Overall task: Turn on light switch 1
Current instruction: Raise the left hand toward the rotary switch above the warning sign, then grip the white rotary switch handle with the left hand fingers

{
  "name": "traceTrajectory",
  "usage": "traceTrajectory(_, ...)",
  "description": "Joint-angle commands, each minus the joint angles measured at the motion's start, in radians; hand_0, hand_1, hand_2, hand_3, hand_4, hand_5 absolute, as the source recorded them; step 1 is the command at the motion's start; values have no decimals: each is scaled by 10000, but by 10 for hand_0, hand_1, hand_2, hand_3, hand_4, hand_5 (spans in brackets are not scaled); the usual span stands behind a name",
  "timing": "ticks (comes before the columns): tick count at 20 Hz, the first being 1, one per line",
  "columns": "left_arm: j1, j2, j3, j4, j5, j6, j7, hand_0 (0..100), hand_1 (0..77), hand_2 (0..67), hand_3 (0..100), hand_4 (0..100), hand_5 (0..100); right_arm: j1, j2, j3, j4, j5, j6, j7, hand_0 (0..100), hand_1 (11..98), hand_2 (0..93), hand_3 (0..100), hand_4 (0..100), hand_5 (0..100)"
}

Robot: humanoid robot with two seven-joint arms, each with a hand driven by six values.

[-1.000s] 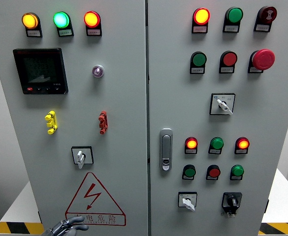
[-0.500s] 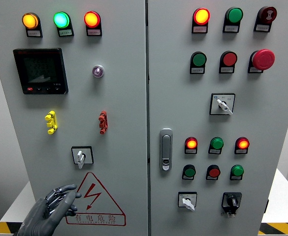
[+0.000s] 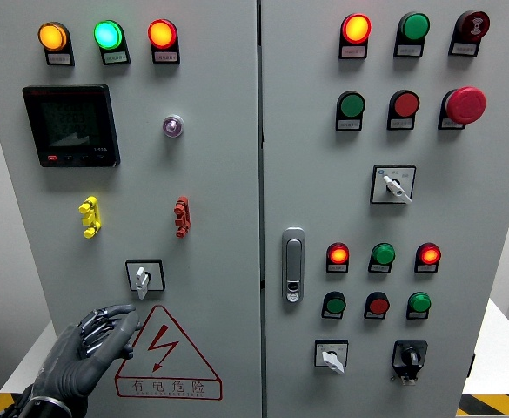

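Left hand [image 3: 87, 353]: lower left of frame, fingers loosely spread, holding nothing, fingertips beside the warning triangle [image 3: 166, 357]. Rotary switch [image 3: 143, 276], judged to be light switch 1: left door, lower centre, just above the triangle, knob untouched. Best approach: lift up and right, pinch the knob squarely, turn without sliding onto the yellow toggle [image 3: 90, 216] or red toggle [image 3: 181, 216] above. Against half a second earlier: risen slightly, nearer the switch; panel lamps unchanged. Right hand: absent from view.
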Motion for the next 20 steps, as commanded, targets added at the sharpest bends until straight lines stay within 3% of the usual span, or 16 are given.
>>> traceTrajectory(1, -92, -15, -15, -31, 19, 109, 512, 0, 555, 357, 571, 728, 559, 0, 3, 0, 0, 0, -13, 0, 0, 202, 0, 198, 194, 105)
traceTrajectory(7, -658, 0, -30, -61, 49, 691, 1296, 0, 556, 376, 585, 742, 591, 0, 3, 0, 0, 0, 2, 0, 0, 199, 0, 198, 194, 105)
traceTrajectory(13, -1257, 0, -30, -46, 80, 722, 2094, 0, 566, 389, 595, 748, 618, 0, 3, 0, 0, 0, 2, 0, 0, 197, 0, 198, 194, 105)
traceTrajectory(20, -1549, 46, -45, -31, 662, 998, 2783, 0, 579, 396, 603, 751, 633, 0, 3, 0, 15, 0, -13, 0, 0, 200, 0, 198, 194, 105)
